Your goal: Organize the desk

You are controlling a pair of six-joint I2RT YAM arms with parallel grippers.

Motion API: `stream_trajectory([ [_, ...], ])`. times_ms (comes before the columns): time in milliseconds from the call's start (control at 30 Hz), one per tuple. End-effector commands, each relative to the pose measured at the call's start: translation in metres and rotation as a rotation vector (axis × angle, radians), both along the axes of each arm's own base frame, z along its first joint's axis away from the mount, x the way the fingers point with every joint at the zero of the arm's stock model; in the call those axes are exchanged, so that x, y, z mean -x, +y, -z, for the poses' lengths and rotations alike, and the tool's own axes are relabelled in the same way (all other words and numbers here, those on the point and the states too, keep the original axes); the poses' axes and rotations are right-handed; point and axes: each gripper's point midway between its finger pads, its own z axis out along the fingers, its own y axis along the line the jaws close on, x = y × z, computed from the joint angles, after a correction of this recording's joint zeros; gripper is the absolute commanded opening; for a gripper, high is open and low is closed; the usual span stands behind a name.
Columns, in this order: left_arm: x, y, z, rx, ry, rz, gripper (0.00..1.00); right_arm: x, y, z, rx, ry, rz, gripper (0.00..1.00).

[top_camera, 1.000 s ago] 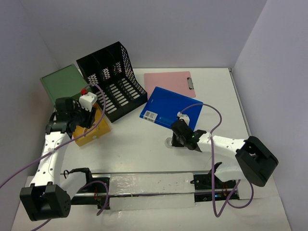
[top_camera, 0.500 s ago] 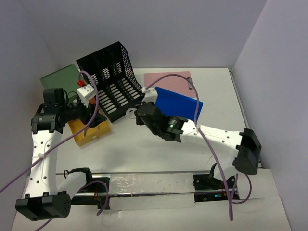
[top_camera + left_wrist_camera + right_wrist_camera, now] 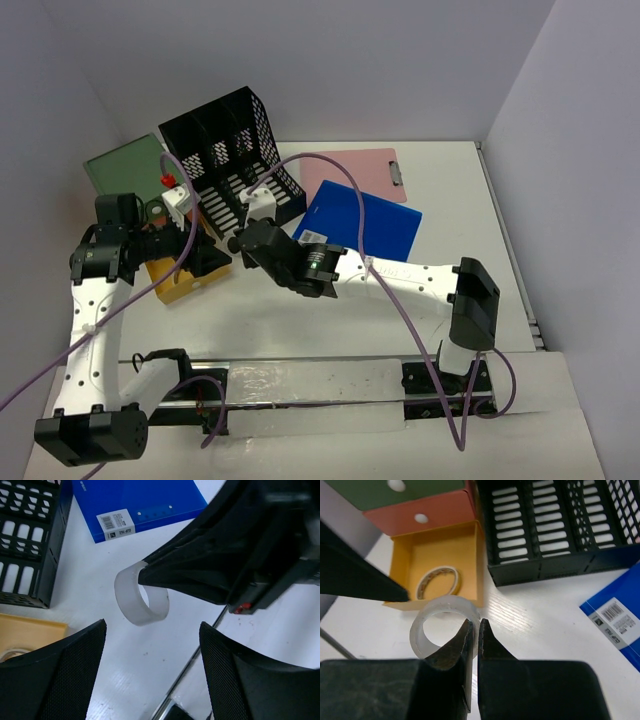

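Observation:
The white desk [image 3: 300, 330] carries the clutter. My right gripper [image 3: 475, 622] is shut on the wall of a clear tape roll [image 3: 445, 625] and holds it above the desk, just in front of a yellow tray [image 3: 410, 560]. A tan tape roll [image 3: 438, 581] lies in that tray. My left gripper [image 3: 152, 626] is open and empty, with its jaws wide apart. In the left wrist view the clear tape roll [image 3: 142, 597] hangs from the right gripper's tip just beyond my left fingertips. In the top view both grippers [image 3: 238, 243] [image 3: 213, 258] meet near the yellow tray [image 3: 172, 285].
A black mesh file organizer [image 3: 235, 155] stands at the back left. A blue folder [image 3: 362, 222] lies partly over a pink clipboard [image 3: 355, 172]. A small drawer cabinet with a green top stands at the far left. Red and green drawers [image 3: 420, 515] sit behind the tray.

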Motion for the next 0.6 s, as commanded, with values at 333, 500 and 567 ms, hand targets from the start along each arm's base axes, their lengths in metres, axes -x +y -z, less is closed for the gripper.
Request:
stream_trajectory([
  [333,-0.024,-0.003,-0.008,0.071,0.027,-0.049,0.49,0.003,0.031,-0.039,-0.094,-0.085,-0.080,0.00],
  [500,-0.022,-0.002,-0.004,0.061,0.017,-0.059,0.25,0.008,0.031,-0.040,-0.125,-0.079,-0.106,0.00],
  [567,-0.021,-0.001,-0.004,0.053,0.011,-0.063,0.11,0.010,0.031,-0.039,-0.138,-0.076,-0.115,0.00],
])
